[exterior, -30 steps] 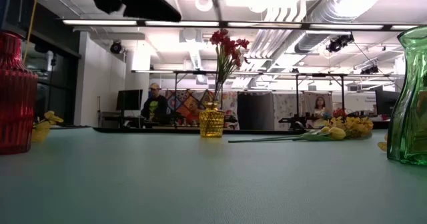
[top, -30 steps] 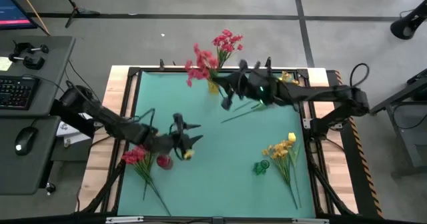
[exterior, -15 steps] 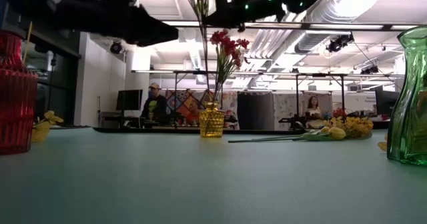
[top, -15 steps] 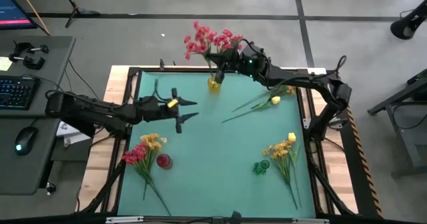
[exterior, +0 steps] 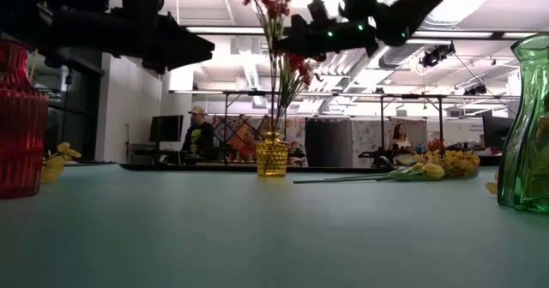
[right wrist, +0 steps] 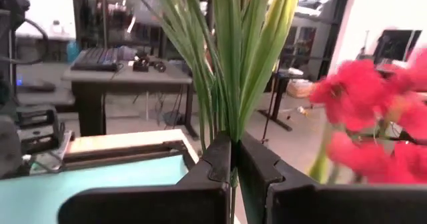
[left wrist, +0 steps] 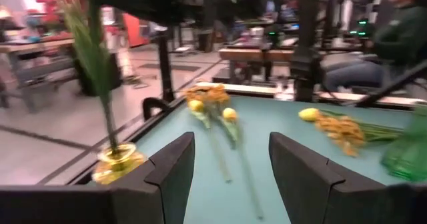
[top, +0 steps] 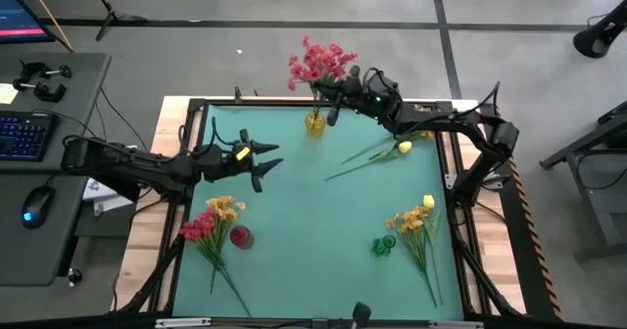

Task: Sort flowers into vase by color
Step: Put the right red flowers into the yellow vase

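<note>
R claw (top: 333, 96) pinching red spray (top: 319, 63) over yellow vase (top: 314, 123); L claw (top: 266, 161) spread, empty.

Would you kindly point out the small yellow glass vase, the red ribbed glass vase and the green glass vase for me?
Small yellow glass vase (exterior: 272, 155): low view, on its textured body.
Red ribbed glass vase (exterior: 19, 134): low view, on its ribbed side.
Green glass vase (exterior: 530, 142): low view, on its side wall.
</note>
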Robot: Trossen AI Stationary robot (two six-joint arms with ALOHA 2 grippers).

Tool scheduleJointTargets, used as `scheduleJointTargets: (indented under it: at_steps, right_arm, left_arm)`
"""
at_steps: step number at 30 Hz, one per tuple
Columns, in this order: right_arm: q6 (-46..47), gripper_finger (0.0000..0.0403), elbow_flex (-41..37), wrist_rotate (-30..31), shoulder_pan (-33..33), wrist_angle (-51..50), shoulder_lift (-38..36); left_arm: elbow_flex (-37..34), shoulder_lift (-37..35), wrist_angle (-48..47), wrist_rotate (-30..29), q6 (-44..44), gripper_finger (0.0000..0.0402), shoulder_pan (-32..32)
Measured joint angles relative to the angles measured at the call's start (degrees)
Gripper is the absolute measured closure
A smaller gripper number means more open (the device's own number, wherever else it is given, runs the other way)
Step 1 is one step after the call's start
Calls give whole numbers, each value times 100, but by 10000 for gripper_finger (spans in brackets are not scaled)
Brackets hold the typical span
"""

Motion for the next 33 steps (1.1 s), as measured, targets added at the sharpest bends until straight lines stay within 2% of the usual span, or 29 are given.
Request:
scheduleJointTargets:
  at_steps: [3,13,25,33]
  right_arm:
    - [166,403,-136,-30,-57,404,-7]
    - [435,403,44,-165,17,-136,-17]
    - [538,403,59,-84,23,-431,-109]
    - [319,403,61,91,22,-549,-547]
  left_arm:
    - [0,0,-8,-110,-193,220,-1]
    - [2,2,-350,-121,-1054,220,-1]
    - [2,7,-391,-121,-1059,220,-1]
    - [2,4,-390,-121,-1057,220,-1]
